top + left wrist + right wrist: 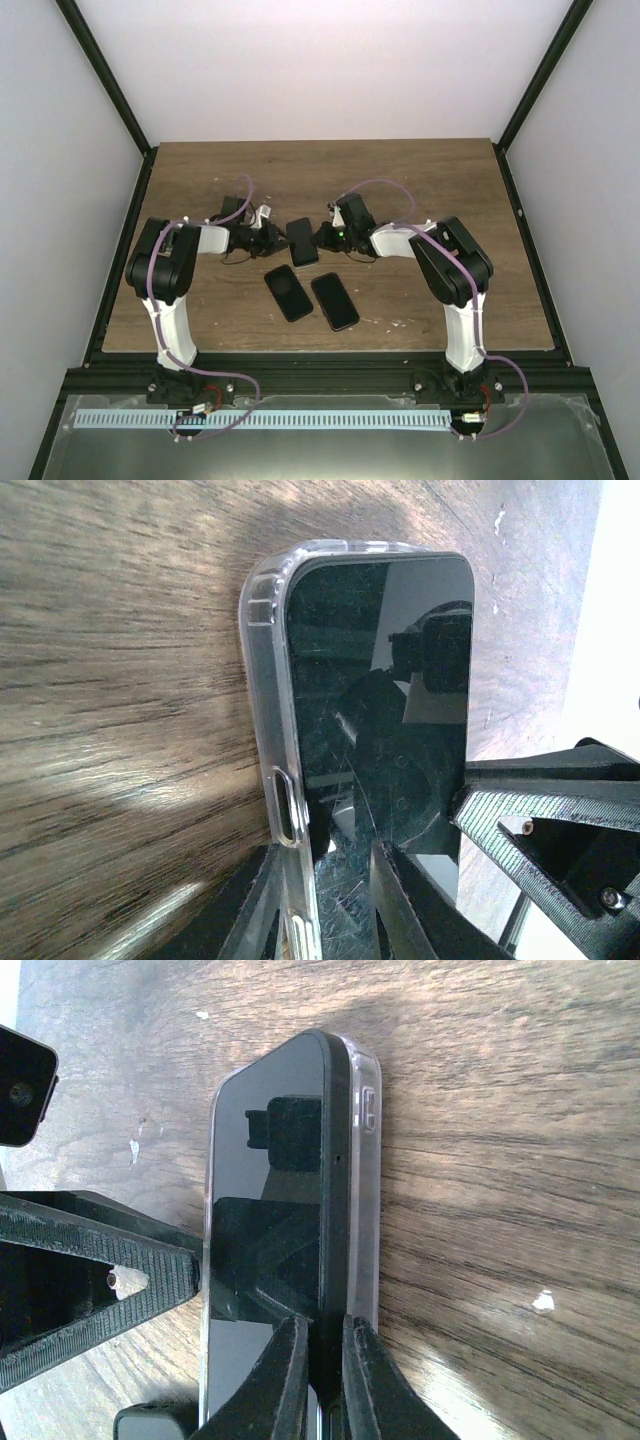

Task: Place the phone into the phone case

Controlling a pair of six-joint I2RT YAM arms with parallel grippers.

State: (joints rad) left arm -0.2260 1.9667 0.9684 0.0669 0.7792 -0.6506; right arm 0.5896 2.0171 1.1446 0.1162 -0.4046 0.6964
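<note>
A black phone [302, 241] sits partly in a clear phone case at the table's middle, held between both grippers. In the left wrist view the phone [380, 680] lies in the clear case [265, 680], and its left edge sits down inside the case wall. My left gripper [335, 910] is part open around the case's edge with the phone in it. In the right wrist view my right gripper [327, 1360] is pinched on the phone's [265, 1190] black side edge, with the case [365, 1210] wall just beside it. From above, the left gripper [278, 241] and right gripper [322, 238] face each other.
Two more black phones [288, 293] [335, 300] lie flat nearer the arm bases. A corner of another dark phone [20, 1085] shows at the left of the right wrist view. The wooden table [420, 180] is bounded by black frame rails.
</note>
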